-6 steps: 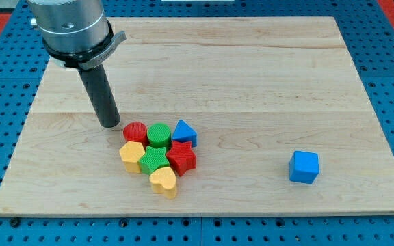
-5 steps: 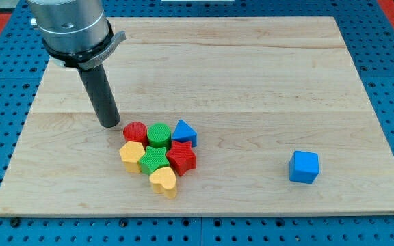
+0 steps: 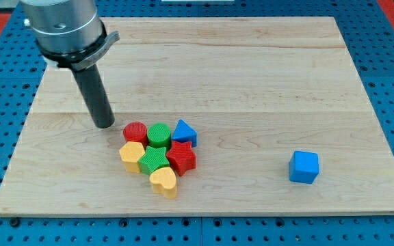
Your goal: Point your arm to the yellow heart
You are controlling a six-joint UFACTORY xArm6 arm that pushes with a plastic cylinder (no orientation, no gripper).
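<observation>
Task barely begun, by my reading: my tip (image 3: 104, 126) rests on the board (image 3: 265, 68) up-left of the cluster, near the red cylinder (image 3: 135, 132) but apart from it. The rod has no jaws, holds nothing and touches no block. The yellow heart (image 3: 163, 181) lies down-right of the tip, at the cluster's bottom edge. The second yellow block (image 3: 132, 156), green cylinder (image 3: 159, 134), second green block (image 3: 154, 162), red star (image 3: 181, 156) and blue triangle (image 3: 185, 132) crowd between or beside. The blue cube (image 3: 304, 167) sits far right, well apart. Left to do: skirt the cluster's left side to reach the heart. No containers in view.
</observation>
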